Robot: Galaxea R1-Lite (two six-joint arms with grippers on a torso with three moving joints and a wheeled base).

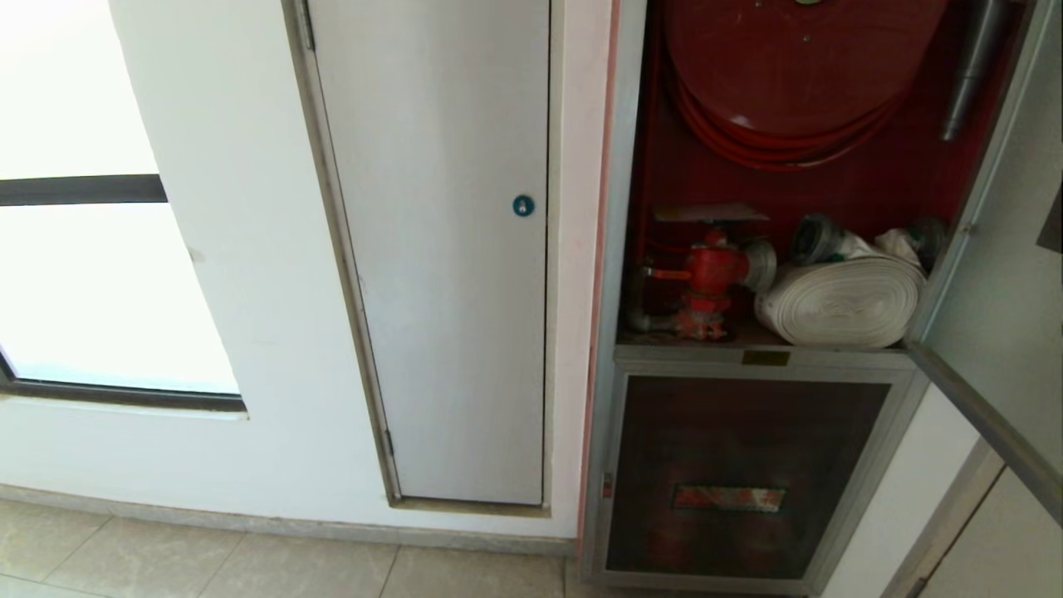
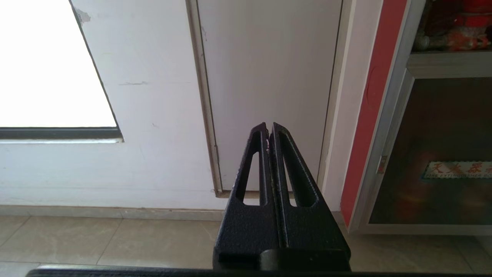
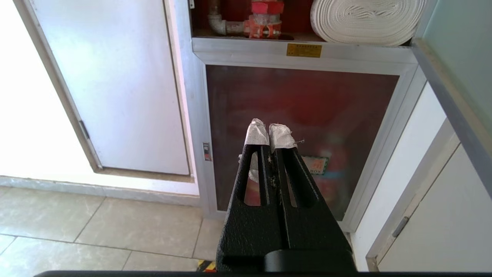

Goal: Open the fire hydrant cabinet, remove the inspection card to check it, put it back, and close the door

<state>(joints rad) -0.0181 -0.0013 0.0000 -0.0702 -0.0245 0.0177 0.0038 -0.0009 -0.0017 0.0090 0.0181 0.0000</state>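
Note:
The fire hydrant cabinet stands with its upper compartment uncovered. Inside are a red hose reel, a red valve and a rolled white hose. The door is swung out to the right, its lower frame edge showing beside the cabinet. A flat sheet lies on top of the valve; I cannot tell whether it is the inspection card. My left gripper is shut and empty, facing the white wall door. My right gripper, with taped tips, is shut and empty before the lower dark panel.
Left of the cabinet is a plain white door with a blue round lock, then a bright window. The lower dark panel bears an orange label. Tiled floor runs along the wall. Neither arm shows in the head view.

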